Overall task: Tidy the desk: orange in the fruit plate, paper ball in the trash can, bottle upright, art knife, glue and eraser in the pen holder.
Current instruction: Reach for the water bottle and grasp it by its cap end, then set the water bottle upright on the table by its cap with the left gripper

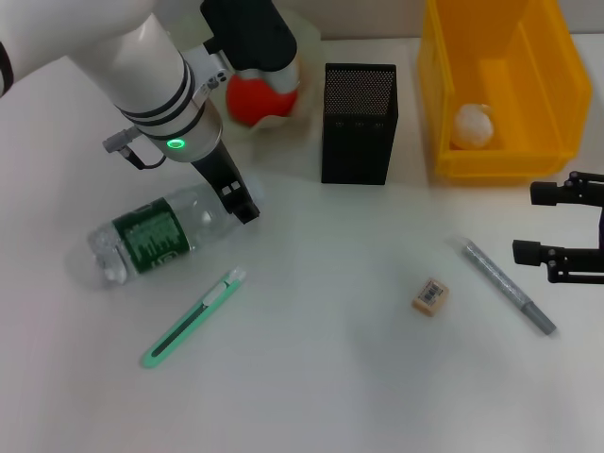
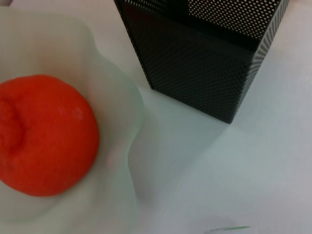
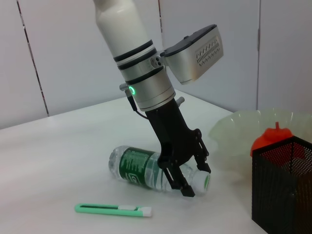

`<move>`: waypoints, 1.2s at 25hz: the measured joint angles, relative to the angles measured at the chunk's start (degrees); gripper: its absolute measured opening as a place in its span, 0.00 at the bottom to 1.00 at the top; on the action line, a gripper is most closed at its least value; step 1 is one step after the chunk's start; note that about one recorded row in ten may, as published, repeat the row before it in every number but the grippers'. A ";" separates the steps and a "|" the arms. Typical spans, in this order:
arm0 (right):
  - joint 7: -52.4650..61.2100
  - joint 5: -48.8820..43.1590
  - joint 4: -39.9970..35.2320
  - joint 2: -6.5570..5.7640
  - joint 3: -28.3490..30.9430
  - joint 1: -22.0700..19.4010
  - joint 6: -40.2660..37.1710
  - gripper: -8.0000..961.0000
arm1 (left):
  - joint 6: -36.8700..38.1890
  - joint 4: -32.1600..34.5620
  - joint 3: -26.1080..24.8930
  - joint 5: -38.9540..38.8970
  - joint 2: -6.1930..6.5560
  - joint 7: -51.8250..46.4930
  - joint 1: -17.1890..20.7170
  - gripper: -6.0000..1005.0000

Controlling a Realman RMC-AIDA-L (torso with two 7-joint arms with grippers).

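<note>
left gripper (image 3: 192, 183) open, straddling the lying bottle's (image 1: 151, 238) neck; grips nothing | bottle's axis runs toward its cap (image 3: 202, 181) | right gripper (image 1: 543, 226) open, empty, well apart

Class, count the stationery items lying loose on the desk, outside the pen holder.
3: the art knife below the bottle, the eraser centre-right, the glue beside it.

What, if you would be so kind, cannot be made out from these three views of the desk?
- Fruit plate: in the head view the left arm hides most of it.
- Orange: in the head view the arm covers its top.
- Bottle cap: in the head view hidden behind the left gripper; whether the jaws touch it is unclear.
- Right gripper: cut off by the head view's edge.
- Eraser: label too small to read.
</note>
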 joint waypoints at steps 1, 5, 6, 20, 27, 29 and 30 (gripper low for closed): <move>0.00 0.00 0.25 0.00 0.00 0.10 0.00 0.79 | 0.00 -0.02 0.03 -0.05 0.00 0.04 -0.05 0.72; 0.02 0.00 0.38 -0.02 0.00 0.12 0.00 0.79 | -0.02 0.00 0.05 -0.06 0.00 0.08 -0.04 0.62; 0.02 0.00 0.43 -0.03 0.05 0.04 -0.01 0.79 | -0.46 0.35 -0.04 -0.15 0.00 0.12 0.26 0.60; 0.05 0.59 0.09 0.02 0.87 1.18 -1.42 0.79 | 6.72 21.30 -11.08 -7.60 0.63 4.90 15.17 0.44; 0.04 0.77 0.49 0.20 -0.03 4.69 -2.31 0.79 | 11.83 32.56 -24.19 -19.49 0.90 12.92 25.80 0.44; 0.03 0.79 1.22 0.27 -0.02 6.49 -2.42 0.79 | 12.04 33.64 -25.24 -21.32 0.91 14.02 27.38 0.44; 0.03 0.79 1.22 0.27 -0.02 6.49 -2.42 0.79 | 12.01 34.19 -26.06 -23.01 0.93 15.17 28.56 0.44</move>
